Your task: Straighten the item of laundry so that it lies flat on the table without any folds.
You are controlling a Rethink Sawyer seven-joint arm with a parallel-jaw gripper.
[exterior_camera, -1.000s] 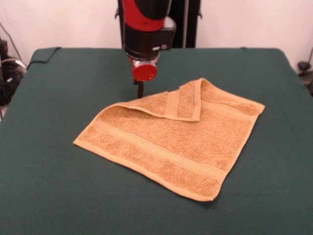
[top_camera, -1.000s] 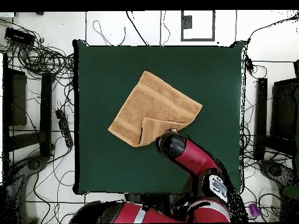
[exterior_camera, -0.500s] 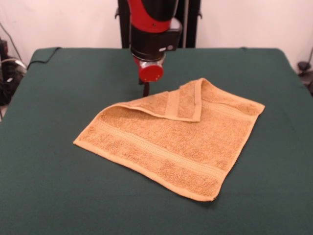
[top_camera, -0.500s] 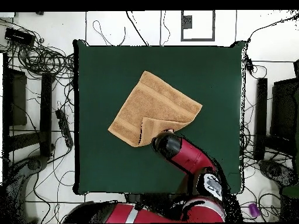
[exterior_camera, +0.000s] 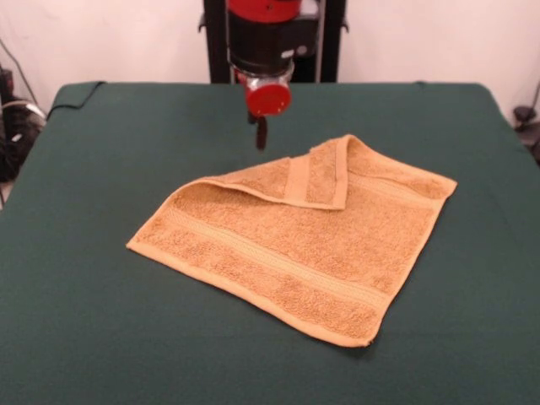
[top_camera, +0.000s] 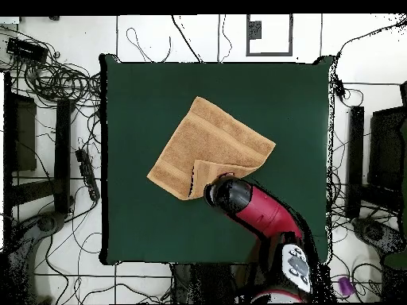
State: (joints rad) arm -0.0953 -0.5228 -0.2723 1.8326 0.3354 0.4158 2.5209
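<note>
Held above the table (exterior_camera: 101, 253), the claw (exterior_camera: 261, 133) is seen in the front view, dark below a red disc, hanging clear of the cloth just behind the towel's (exterior_camera: 295, 245) folded corner. Whether its fingers are apart or together cannot be told. In the overhead view the claw is hidden under the red and black arm (top_camera: 258, 210), whose end is placed over the towel's (top_camera: 211, 143) edge nearest the robot. The towel is spread near the table's (top_camera: 143, 222) middle, turned diamond-wise. One corner is folded over onto the top, forming a triangular flap; the other three corners are laid flat. Paler bands are visible along its edges.
</note>
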